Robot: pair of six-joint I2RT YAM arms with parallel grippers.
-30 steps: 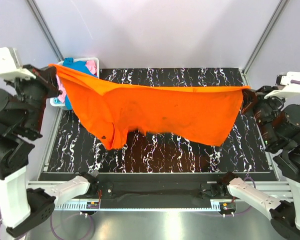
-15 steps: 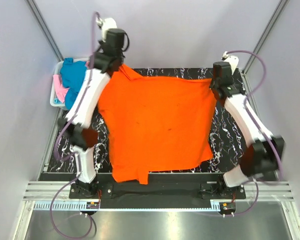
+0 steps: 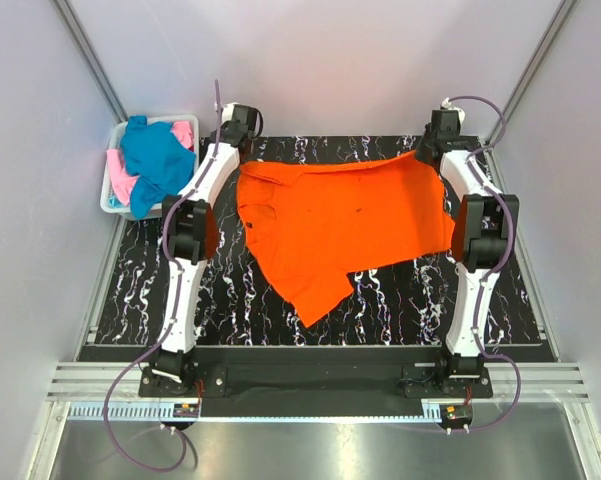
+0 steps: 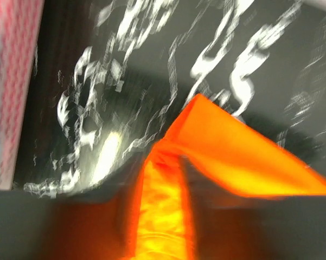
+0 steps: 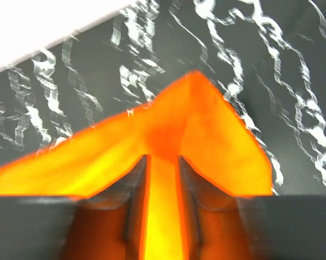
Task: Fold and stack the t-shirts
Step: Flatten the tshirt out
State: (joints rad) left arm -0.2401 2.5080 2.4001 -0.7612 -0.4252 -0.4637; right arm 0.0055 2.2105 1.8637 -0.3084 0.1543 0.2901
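**Laid out: the orange t-shirt point(image 3: 345, 225) on the tabletop point(image 3: 400, 310)**

The orange t-shirt lies spread over the middle of the black marbled tabletop, with one part trailing toward the lower centre of the frame. At its far corners sit the left gripper point(image 4: 164, 157) and the right gripper point(image 5: 163, 160). Each has its jaws parted, with orange cloth lying in the gap. In the upper left, the white basket point(image 3: 112, 190) holds the teal-blue t-shirt point(image 3: 158, 160) and the pink t-shirt point(image 3: 185, 132).

left wrist view blurred — pink t-shirt point(image 3: 184, 132) mostly under teal t-shirt point(image 3: 155, 157).
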